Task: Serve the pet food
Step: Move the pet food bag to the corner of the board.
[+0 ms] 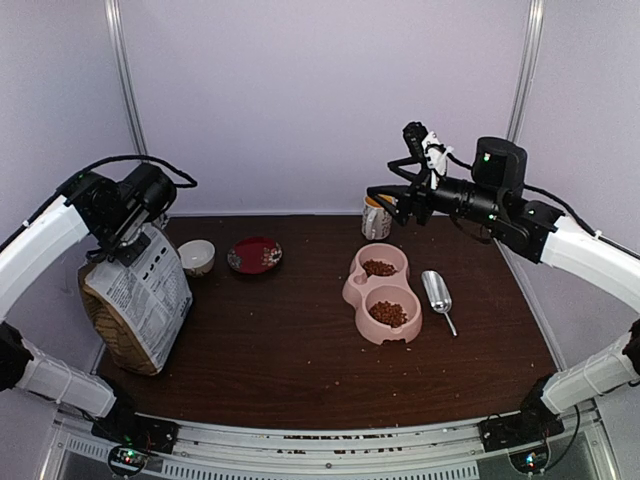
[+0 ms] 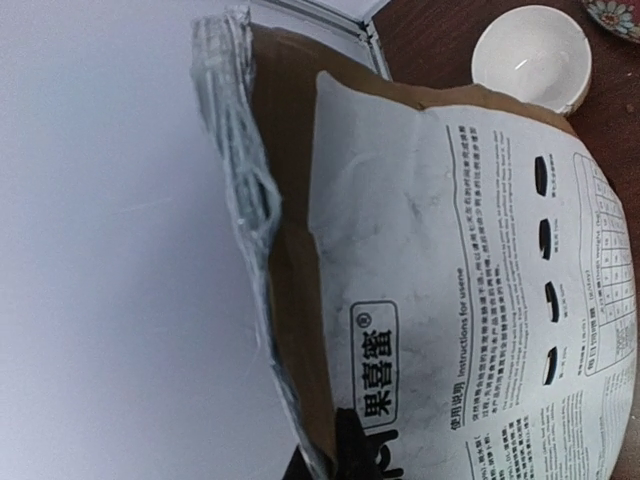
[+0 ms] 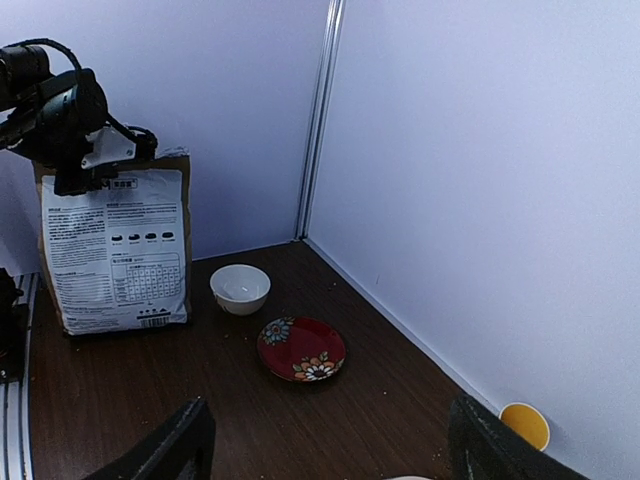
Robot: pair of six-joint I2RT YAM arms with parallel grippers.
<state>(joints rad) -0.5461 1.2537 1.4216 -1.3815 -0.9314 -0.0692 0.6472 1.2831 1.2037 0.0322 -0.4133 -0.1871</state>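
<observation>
Tabletop (image 1: 280,340) dark wood, pale walls (image 1: 320,100); pet food (image 1: 388,313) in feeder (image 1: 351,291).

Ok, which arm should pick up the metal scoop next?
Right. The right gripper is open and empty, on the same side as the scoop; the left gripper is shut on the bag at the far left.

A dark wooden table (image 1: 280,350) bears a bag (image 1: 140,300) at its left edge, with a white bowl (image 1: 196,256) and red saucer (image 1: 254,254) beside it. Right of middle sit a pink feeder (image 1: 352,290), a scoop (image 1: 437,290) alongside and a cup (image 1: 376,220) behind.
</observation>
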